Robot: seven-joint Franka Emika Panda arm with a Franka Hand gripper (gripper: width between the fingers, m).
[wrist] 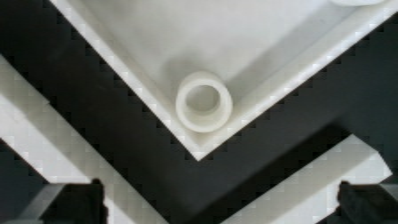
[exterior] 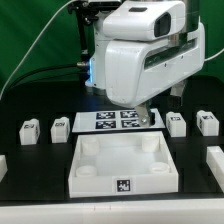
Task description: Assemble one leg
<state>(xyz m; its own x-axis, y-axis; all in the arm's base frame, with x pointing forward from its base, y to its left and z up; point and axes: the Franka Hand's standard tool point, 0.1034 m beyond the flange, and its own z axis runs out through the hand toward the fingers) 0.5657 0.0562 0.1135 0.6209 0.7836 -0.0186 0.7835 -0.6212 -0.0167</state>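
Observation:
Four small white tagged legs stand in a row on the black table: two at the exterior view's left (exterior: 29, 129) (exterior: 59, 126) and two at its right (exterior: 176, 123) (exterior: 206, 122). The large white square panel (exterior: 122, 165) lies in front of them. My gripper (exterior: 148, 118) hangs over the panel's near right corner, mostly hidden by the arm's body. In the wrist view the gripper (wrist: 217, 205) is open and empty, with dark fingertips (wrist: 71, 200) set wide apart. Below it are the panel's corner (wrist: 267, 60) and its round hole (wrist: 205, 103). No leg shows in the wrist view.
The marker board (exterior: 115, 121) lies behind the panel, partly under the arm. White pieces sit at the exterior view's left edge (exterior: 2, 165) and right edge (exterior: 214, 158). A green backdrop and a cable are behind the arm.

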